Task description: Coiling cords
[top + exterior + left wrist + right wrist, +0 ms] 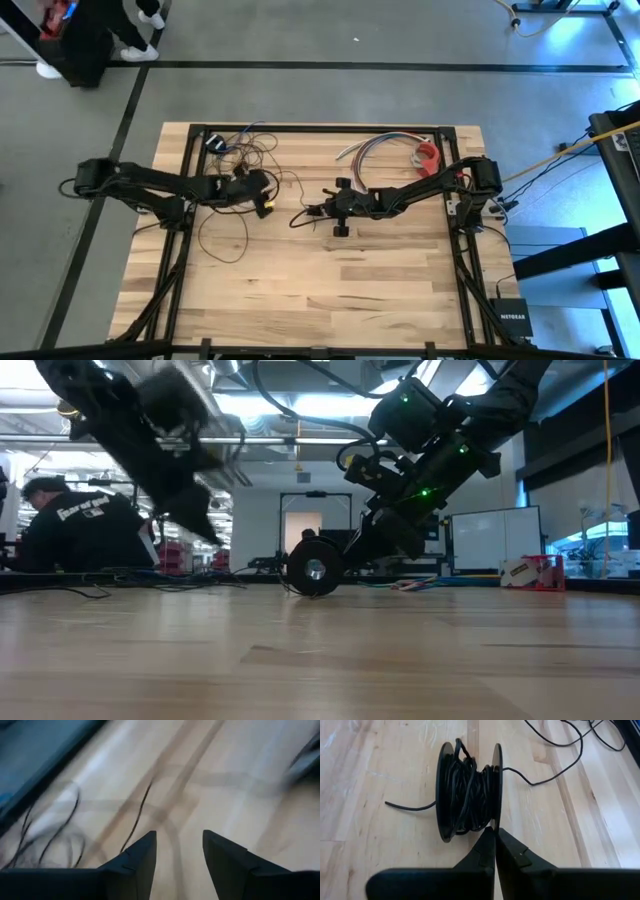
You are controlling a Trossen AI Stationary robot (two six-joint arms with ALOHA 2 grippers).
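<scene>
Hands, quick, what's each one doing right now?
Left hand: open, holding nothing.
Right hand: shut, pinching the rim of the spool of cord.

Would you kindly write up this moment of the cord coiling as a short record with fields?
spool: black spool, partly wound with cord, standing on edge mid-table
cord: loose loops at the table's far left part, a strand running to the spool
right gripper: shut, pinching one spool flange edge
left gripper: open, holding nothing, over the loose cord
other items: multicoloured wires and a red tape dispenser at the far right
background: a person beyond the table
</scene>
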